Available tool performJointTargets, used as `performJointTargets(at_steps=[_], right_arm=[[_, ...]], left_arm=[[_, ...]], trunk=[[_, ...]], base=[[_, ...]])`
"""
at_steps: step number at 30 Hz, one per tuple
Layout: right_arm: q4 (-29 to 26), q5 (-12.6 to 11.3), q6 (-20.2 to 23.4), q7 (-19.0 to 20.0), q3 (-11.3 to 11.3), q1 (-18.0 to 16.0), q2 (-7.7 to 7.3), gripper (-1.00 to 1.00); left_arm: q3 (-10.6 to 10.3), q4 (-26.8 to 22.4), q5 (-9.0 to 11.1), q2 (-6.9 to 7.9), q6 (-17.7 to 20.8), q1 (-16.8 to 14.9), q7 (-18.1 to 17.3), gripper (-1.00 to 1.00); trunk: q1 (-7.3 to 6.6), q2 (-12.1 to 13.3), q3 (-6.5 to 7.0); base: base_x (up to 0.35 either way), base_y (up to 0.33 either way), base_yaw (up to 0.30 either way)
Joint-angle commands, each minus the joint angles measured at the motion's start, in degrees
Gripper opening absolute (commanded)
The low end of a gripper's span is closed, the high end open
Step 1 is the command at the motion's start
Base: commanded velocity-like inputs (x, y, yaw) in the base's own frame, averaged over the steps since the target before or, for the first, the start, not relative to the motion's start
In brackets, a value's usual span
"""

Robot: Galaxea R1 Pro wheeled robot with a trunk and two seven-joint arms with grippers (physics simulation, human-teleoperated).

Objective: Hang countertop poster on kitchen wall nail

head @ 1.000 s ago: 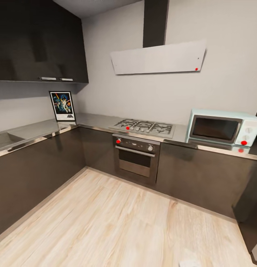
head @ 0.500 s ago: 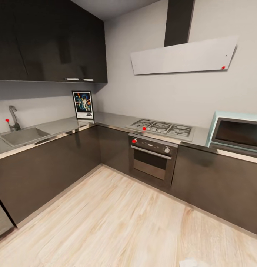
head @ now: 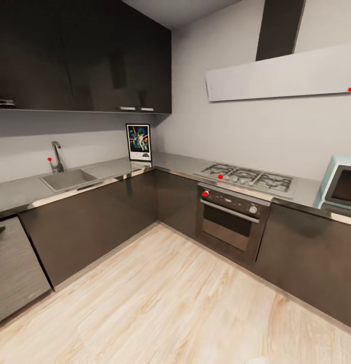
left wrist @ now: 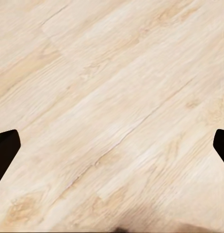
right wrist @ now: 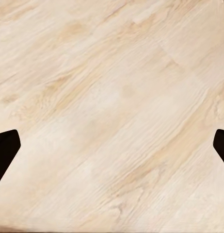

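Poster, upright on the counter, far beyond both end effectors, spread apart and empty; approach required before grasping.

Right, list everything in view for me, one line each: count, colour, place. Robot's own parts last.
poster: one, dark blue with white border, upright in the countertop corner against the wall
countertop: one, silver-grey, L-shaped over dark cabinet fronts
sink: one, grey, set in the left run
tap: one, grey, behind the sink
hob: one, grey, in the back run
oven: one, dark, under the hob
microwave: one, pale blue, at the right edge
hood: one, white panel, above the hob
wall cupboards: dark, upper left
floor: light wood
left pincer: dark tips wide apart, over floor
right pincer: dark tips wide apart, over floor
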Motion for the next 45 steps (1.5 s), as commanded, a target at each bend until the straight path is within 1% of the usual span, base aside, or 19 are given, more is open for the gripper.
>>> performJointTargets(at_steps=[1,6,13,21,32,33,34,39,40,41,42,43,45], right_arm=[[0.1,0.6,-0.1,-0.6,0.5,0.0,0.01,1.00],[0.3,0.5,-0.1,-2.7,1.2,0.0,0.01,1.00],[0.3,0.5,-0.1,-3.3,1.5,0.0,-0.01,1.00],[0.2,0.4,-0.2,-3.2,1.7,0.0,-0.13,1.00],[0.2,0.4,-0.1,-3.0,1.7,0.0,-0.15,1.00],[0.2,0.4,-0.1,-3.0,1.6,0.0,-0.14,1.00],[-0.1,0.3,-0.1,-3.0,1.6,0.0,-0.16,1.00],[-0.7,0.3,-0.1,-2.8,1.6,-0.4,-0.07,1.00],[-10.1,0.1,3.4,0.9,1.6,-0.8,0.82,1.00],[-17.5,-0.1,7.5,3.8,1.7,-1.6,1.55,1.00],[-23.4,-0.2,12.2,7.1,2.0,-3.3,2.12,1.00],[-30.1,-0.6,19.6,13.7,2.4,-8.7,2.84,1.00],[-31.7,-0.9,22.7,16.6,2.6,-12.0,3.06,1.00]], left_arm=[[0.0,-0.1,0.0,-0.01,0.0,0.0,0.0,1.00],[0.1,-0.1,-0.1,-0.01,0.1,0.0,0.0,1.00],[0.1,-0.1,-0.1,-0.01,0.1,0.0,0.0,1.00],[0.1,0.0,0.0,-0.01,0.1,0.0,0.0,1.00],[0.2,0.0,0.0,-0.01,0.2,0.0,0.0,1.00],[0.5,0.0,0.0,-0.01,0.2,0.0,0.0,1.00],[2.2,0.0,0.0,-0.01,0.1,0.0,0.0,1.00],[5.1,0.0,0.0,-0.01,0.0,0.0,-0.2,1.00],[5.8,0.6,0.1,-0.01,0.0,0.0,-0.3,1.00],[6.4,1.1,0.2,-0.01,0.0,0.0,-0.3,1.00],[6.8,1.4,0.9,0.01,-0.1,0.0,-0.3,1.00],[8.1,2.7,3.2,0.31,-0.4,0.0,-0.4,1.00],[9.0,3.8,4.7,0.48,-0.8,0.0,-0.5,1.00]], trunk=[[0.00,0.0,-0.05],[0.00,0.0,-0.05],[0.00,0.0,-0.05],[0.00,0.0,-0.05],[0.00,0.0,-0.05],[0.00,0.0,-0.05],[0.00,0.0,-0.05],[0.00,0.0,-0.05],[0.00,0.0,-0.05],[0.00,0.0,-0.05],[0.00,0.0,-0.05],[0.00,0.0,-0.05],[0.00,0.0,-0.05]], base=[[0.000,0.000,0.289],[0.043,-0.033,0.289],[0.227,-0.131,0.252],[0.312,-0.092,0.049],[0.334,-0.010,0.002],[0.338,-0.001,0.000],[0.338,0.000,0.000],[0.338,0.000,0.000],[0.338,0.000,0.000],[0.338,0.000,0.000],[0.338,0.000,0.000],[0.338,0.000,0.000],[0.338,0.000,0.000]])
